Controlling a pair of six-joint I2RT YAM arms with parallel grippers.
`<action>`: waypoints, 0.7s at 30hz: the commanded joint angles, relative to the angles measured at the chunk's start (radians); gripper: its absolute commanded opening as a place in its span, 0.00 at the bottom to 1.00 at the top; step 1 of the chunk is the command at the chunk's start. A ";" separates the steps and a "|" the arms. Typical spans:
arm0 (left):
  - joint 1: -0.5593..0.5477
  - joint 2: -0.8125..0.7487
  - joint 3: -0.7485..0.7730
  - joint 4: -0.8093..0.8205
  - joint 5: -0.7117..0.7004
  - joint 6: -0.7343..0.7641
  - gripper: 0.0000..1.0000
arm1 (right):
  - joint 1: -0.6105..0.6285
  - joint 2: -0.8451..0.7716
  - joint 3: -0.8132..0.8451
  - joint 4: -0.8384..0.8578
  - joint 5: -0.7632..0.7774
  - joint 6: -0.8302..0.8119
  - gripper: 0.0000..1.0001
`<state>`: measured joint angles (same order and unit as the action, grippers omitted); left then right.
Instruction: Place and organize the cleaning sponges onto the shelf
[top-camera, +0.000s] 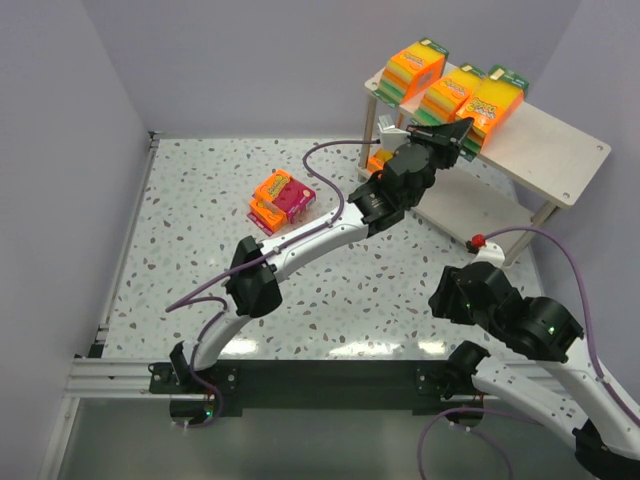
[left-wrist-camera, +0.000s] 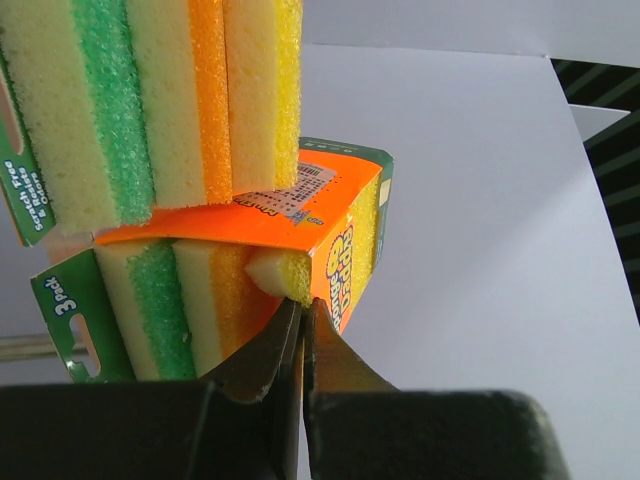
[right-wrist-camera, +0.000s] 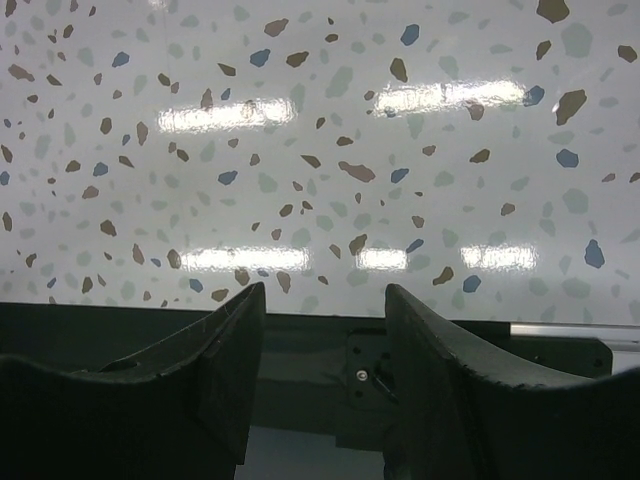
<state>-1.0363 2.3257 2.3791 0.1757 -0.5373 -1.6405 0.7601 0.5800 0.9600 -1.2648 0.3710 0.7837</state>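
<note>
Cleaning sponges (top-camera: 455, 95), three thick packs, stand in a row on the shelf (top-camera: 560, 150), top board, far right. Left gripper (left-wrist-camera: 303, 310) is pinched tight, tips touching one pack's corner. Two flat packs (top-camera: 283, 200) lie on the table (top-camera: 200, 230). Right gripper (right-wrist-camera: 325, 290) hangs half-spread, empty, near right.

On the sponge pack (left-wrist-camera: 230, 290) touched by the left gripper, the green hang tab (left-wrist-camera: 68, 300) at its left edge reads "3 pack". The sponge pack (left-wrist-camera: 150, 100) beside it has a green side flap (left-wrist-camera: 30, 200) whose white words end "Resists Odors". The yellow lettering (left-wrist-camera: 340, 262) on the touched pack's orange front is too skewed to read.
</note>
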 joint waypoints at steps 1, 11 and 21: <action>0.002 0.004 0.055 0.062 -0.026 -0.013 0.00 | 0.001 0.003 0.000 0.034 -0.012 -0.020 0.55; 0.007 0.014 0.077 0.105 0.002 -0.012 0.20 | -0.001 0.026 -0.004 0.059 -0.023 -0.029 0.56; 0.007 -0.014 0.045 0.143 0.030 -0.007 0.34 | -0.001 0.034 -0.009 0.068 -0.030 -0.021 0.58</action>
<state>-1.0344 2.3432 2.4050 0.2474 -0.5163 -1.6413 0.7601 0.6041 0.9554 -1.2255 0.3477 0.7681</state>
